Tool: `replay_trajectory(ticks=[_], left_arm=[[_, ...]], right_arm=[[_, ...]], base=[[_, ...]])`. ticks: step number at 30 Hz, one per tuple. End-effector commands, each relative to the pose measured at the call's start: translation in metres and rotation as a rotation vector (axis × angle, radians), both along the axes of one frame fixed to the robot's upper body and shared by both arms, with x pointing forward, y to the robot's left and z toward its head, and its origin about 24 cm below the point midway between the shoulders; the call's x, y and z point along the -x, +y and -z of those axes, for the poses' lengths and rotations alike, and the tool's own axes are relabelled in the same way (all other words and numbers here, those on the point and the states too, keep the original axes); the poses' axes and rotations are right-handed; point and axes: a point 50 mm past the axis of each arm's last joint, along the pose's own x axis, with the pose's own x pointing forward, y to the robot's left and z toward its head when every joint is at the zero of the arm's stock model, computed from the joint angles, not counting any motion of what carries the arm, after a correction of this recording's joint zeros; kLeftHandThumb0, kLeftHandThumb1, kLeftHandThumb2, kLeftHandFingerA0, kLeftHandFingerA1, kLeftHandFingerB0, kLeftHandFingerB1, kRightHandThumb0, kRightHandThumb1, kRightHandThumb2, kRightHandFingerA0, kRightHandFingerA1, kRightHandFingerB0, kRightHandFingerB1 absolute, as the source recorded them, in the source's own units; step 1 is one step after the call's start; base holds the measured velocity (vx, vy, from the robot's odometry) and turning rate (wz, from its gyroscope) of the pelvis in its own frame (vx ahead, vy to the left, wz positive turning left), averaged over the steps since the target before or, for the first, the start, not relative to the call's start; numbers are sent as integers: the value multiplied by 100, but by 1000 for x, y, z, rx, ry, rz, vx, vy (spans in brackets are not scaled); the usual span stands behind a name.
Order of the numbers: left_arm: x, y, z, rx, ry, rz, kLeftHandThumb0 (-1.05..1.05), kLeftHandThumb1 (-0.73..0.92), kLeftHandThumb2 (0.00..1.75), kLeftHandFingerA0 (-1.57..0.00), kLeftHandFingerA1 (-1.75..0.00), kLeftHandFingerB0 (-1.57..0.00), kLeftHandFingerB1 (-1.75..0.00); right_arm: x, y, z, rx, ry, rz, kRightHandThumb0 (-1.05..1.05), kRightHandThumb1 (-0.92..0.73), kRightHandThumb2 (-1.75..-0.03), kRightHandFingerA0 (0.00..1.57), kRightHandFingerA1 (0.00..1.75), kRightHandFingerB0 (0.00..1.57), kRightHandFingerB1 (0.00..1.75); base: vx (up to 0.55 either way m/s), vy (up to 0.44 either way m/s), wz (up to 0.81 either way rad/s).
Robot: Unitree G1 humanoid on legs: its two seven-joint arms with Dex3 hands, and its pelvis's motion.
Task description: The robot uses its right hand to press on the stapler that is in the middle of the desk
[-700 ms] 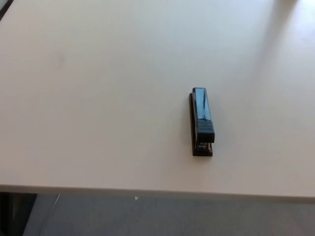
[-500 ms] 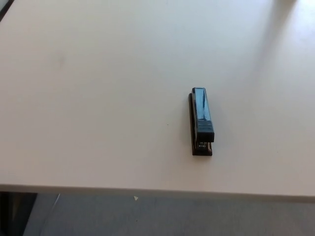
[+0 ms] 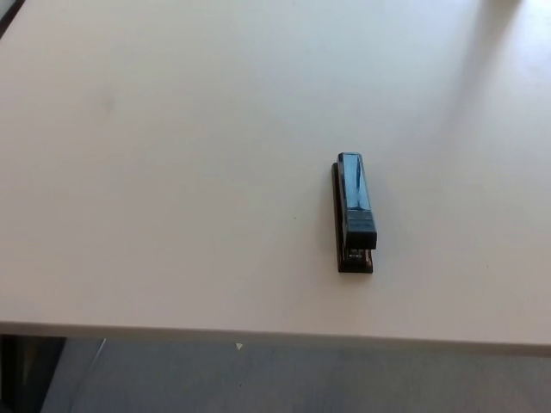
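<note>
Black stapler (image 3: 355,212) lay lengthwise on pale desk (image 3: 172,172), right of frame centre. Neither hand in frame; state unobservable.

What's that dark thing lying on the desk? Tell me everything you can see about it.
It is a stapler, dark and glossy, seemingly plastic on top over a darker base. It lies flat on the pale desk, right of centre, its long axis running away from the near edge. The stapling mouth faces the near edge, with the top arm slightly raised there. Only the desk touches it; no hand is in view.
</note>
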Motion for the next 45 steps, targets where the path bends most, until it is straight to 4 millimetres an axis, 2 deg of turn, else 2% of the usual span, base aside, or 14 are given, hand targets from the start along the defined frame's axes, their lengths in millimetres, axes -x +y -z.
replay_trajectory(ticks=[1,4,5,8,27,33,35,36,37,39,40,43,44,45], left_arm=[[-4,7,-7,-13,-33,-12,-36,51,111,-2,-49,0,-48],[-6,8,-8,-15,-35,-16,-36,51,110,-2,-49,0,-48],[-6,8,-8,-13,-36,-16,-79,92,71,-16,-35,-12,-27],[-8,8,-9,-9,-44,-16,-36,51,111,-1,-49,0,-48],[-17,10,-14,-33,-57,5,-36,49,109,-2,-49,0,-48],[-20,12,-17,-34,-70,-1,-36,50,110,-2,-50,0,-48],[-22,14,-19,-23,-79,-11,-83,90,70,-17,-36,-12,-26],[-22,15,-20,-31,-81,-4,-80,76,112,-18,-51,-3,-39],[-21,15,-20,-43,-75,3,-36,51,110,-2,-49,0,-48],[-20,16,-20,-36,-75,-7,-36,50,110,-2,-49,0,-48],[-22,16,-21,-29,-79,-12,-37,49,110,-2,-49,0,-48],[-24,17,-22,-33,-79,-4,-37,50,110,-2,-50,0,-48],[-24,16,-22,-34,-78,-3,-82,89,71,-17,-36,-11,-27],[-24,16,-21,-32,-77,-1,-80,76,104,-10,-45,-7,-39]], right_arm=[[14,-33,-13,-30,-34,151,-58,-87,-97,6,26,0,4],[26,-48,-20,-23,-55,218,-55,-86,-93,7,27,0,1],[29,-52,-21,-29,-65,248,-48,-92,-83,6,26,0,0],[37,-61,-24,-14,-84,354,-52,-92,-78,8,29,0,1],[50,-137,-107,316,-440,974,-57,-76,-94,48,53,0,12],[18,-148,-190,534,-848,959,-44,-76,-91,82,62,0,16],[3,-140,-223,574,-1011,916,-40,-77,-89,92,65,0,18],[-5,-135,-242,588,-1084,867,-29,-89,-75,96,61,4,13],[-11,-131,-259,591,-1147,822,-20,-84,-124,88,78,0,50],[-17,-124,-279,598,-1220,773,-19,-84,-124,93,82,1,50],[-24,-113,-299,658,-1268,708,-28,-91,-69,103,64,7,25],[-40,-92,-329,647,-1422,534,-26,-92,-76,111,81,6,25],[-43,-90,-332,638,-1423,531,-20,-72,-107,111,99,2,46],[-48,-85,-339,611,-1429,500,-18,-72,-109,115,104,3,47]], base=[[0,0,0],[0,0,0],[0,0,0],[0,0,0],[0,0,0],[0,0,0],[0,0,0],[0,0,0],[0,0,0],[0,0,0],[0,0,0],[0,0,0],[0,0,0],[0,0,0]])
